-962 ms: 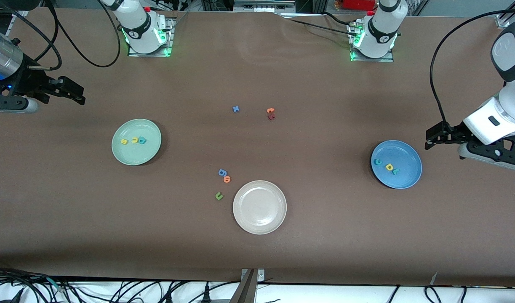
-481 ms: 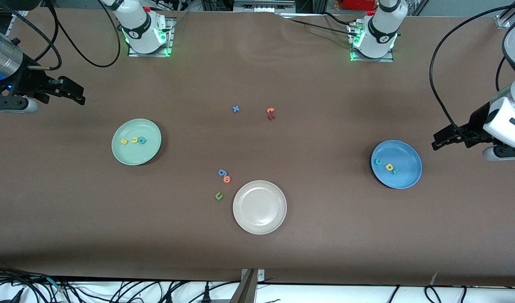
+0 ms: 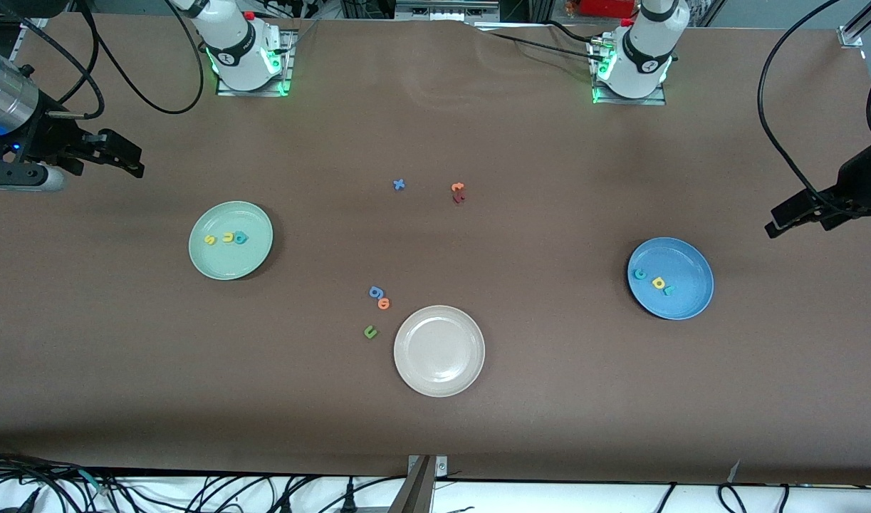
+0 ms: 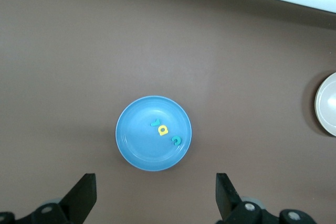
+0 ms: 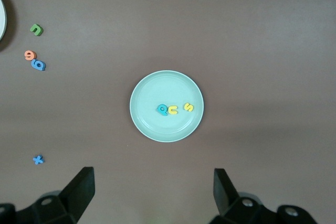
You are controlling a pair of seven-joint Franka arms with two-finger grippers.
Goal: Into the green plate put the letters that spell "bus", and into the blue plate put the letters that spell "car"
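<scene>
Letters that spell "bus" (image 3: 226, 238) lie in the green plate (image 3: 214, 267), the letters that spell "car" (image 3: 653, 281) in the blue plate (image 3: 688, 303) — sorting looks done, so the left pincer (image 3: 791, 217) and right pincer (image 3: 122, 153) hang released over bare counter (image 3: 549, 399).

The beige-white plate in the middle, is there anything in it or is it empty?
Empty. The beige-white plate shows only its bare inside; the nearest loose letters, a green u and an orange o, lie on the table beside it.
</scene>
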